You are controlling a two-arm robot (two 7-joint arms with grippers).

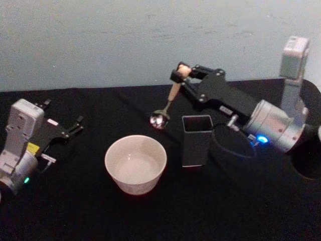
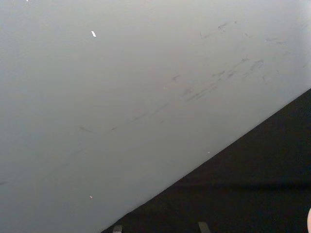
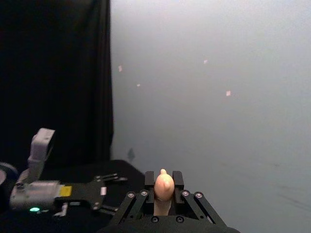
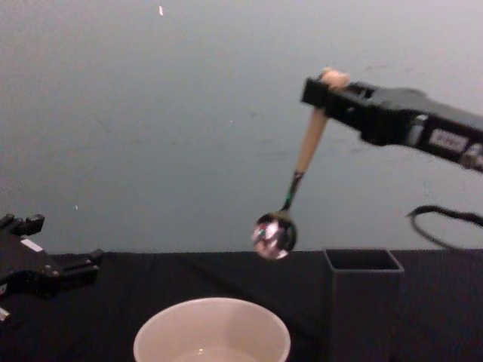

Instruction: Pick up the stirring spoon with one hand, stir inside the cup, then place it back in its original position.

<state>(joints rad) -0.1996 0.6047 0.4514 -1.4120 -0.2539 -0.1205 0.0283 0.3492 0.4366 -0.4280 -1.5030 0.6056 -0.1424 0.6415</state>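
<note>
Above and behind the cup [image 1: 149, 179], right gripper [image 1: 181, 74] pinches the stirring spoon [image 1: 171, 99] near its bear-head end. Spoon hangs tilted, bowl down, clear of the cup rim. Dark holder [image 1: 195, 145] sits just right of the cup. Looks like pickup is done, carry-to-cup in hand. Next: centre over the cup, lower without clipping the rim, stir. Left gripper [image 1: 75, 125] is parked left of the cup, fingers spread.
</note>
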